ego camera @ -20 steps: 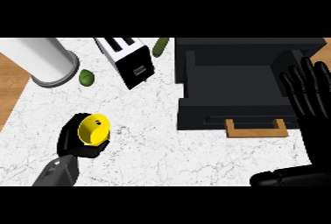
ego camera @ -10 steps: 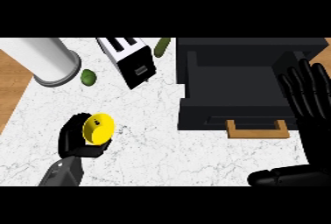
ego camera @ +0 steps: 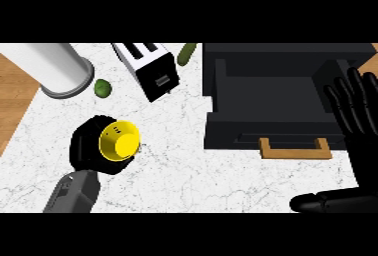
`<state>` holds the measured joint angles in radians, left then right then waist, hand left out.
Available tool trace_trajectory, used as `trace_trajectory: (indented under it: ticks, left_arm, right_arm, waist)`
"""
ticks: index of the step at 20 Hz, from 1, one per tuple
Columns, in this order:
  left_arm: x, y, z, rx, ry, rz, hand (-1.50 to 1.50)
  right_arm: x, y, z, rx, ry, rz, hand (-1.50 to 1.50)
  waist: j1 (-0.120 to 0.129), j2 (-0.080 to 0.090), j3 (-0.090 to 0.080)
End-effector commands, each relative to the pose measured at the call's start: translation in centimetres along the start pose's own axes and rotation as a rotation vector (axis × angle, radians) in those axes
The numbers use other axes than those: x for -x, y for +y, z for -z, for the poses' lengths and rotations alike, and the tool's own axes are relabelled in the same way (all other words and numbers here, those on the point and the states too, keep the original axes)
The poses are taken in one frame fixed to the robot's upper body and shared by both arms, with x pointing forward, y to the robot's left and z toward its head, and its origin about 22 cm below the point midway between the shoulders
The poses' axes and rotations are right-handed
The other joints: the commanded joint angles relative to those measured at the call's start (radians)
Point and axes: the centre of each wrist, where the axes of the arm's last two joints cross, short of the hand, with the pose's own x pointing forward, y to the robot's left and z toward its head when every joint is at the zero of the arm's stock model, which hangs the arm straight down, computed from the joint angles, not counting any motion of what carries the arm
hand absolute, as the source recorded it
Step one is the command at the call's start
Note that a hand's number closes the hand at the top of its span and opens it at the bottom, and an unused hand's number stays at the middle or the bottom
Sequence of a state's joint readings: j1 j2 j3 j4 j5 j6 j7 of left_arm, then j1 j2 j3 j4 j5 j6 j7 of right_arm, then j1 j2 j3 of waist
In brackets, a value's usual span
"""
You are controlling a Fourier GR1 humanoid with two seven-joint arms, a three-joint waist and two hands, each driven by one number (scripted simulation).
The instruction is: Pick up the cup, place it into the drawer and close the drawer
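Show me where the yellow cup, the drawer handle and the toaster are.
yellow cup (ego camera: 119, 141), head view, on its yellow face
drawer handle (ego camera: 294, 152), head view, on its front bar
toaster (ego camera: 151, 70), head view, on its top

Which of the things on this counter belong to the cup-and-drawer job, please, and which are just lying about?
Job: yellow cup, held in the left hand; black drawer, open, with its wooden handle; right hand, open beside it.

Lying about: toaster; grey cylinder; two green items.
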<state>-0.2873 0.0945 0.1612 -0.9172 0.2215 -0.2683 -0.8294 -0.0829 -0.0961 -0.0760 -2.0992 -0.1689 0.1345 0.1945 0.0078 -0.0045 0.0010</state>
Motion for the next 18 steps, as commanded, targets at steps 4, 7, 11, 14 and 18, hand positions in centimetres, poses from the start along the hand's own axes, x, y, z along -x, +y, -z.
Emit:
trace_trajectory:
  ticks: [4,7,11,14,18]
  left_arm:
    - [-4.6,-6.3,5.8,0.09,-0.036,-0.063,1.5]
    - [-7.8,-8.4,9.0,0.109,-0.04,-0.095,1.5]
    - [-8.7,-11.8,10.9,0.098,-0.062,-0.078,1.5]
    - [-10.5,-13.2,12.3,0.128,-0.058,-0.045,1.5]
    - [-11.2,-15.5,14.9,0.159,-0.064,-0.037,1.5]
  right_arm:
    - [-0.3,-0.2,1.0,0.018,-0.006,0.003,-1.5]
    - [-0.4,0.0,-0.6,-0.02,0.022,-0.017,-1.5]
    - [0.2,0.2,-0.9,-0.001,-0.015,0.012,-1.5]
    - [-0.3,1.2,0.3,0.019,0.007,0.002,-1.5]
    - [1.2,-0.5,1.1,0.013,-0.003,-0.008,-1.5]
  waist:
    - [-0.001,0.001,0.0]
    - [-0.006,0.0,0.0]
    - [-0.014,0.003,-0.001]
    - [-0.01,0.003,-0.001]
    - [-0.011,0.005,-0.001]
